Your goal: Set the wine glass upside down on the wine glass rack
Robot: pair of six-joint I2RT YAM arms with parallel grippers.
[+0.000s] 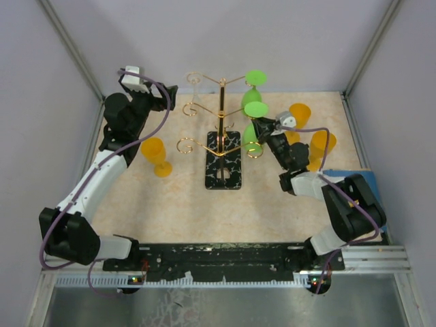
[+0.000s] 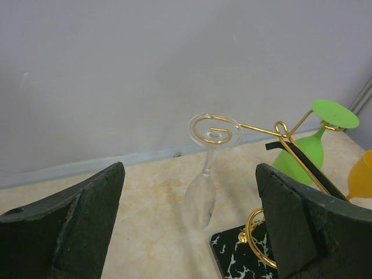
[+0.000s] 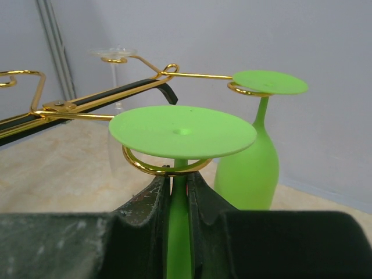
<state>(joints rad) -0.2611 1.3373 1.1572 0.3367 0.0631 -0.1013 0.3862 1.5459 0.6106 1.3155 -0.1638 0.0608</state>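
Right claw (image 3: pixel 179 192) was clamped on the green wine glass (image 3: pixel 182 131) stem, foot seated over a curl of the wine glass rack (image 3: pixel 58 106). Left claw (image 2: pixel 187 197) hung wide open, empty. Advice: release gently, retreat straight back, avoid nudging wire.

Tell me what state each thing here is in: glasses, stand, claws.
Rack: upright, three glasses hanging.
Clear glass: hanging upside down, untouched.
Far green glass: hanging upside down.
Near green glass: upside down, foot on a curl, stem gripped.
Left orange glass: upright on the table.
Right orange glasses: upright on the table.
Left gripper: open, empty.
Right gripper: shut on near green glass.
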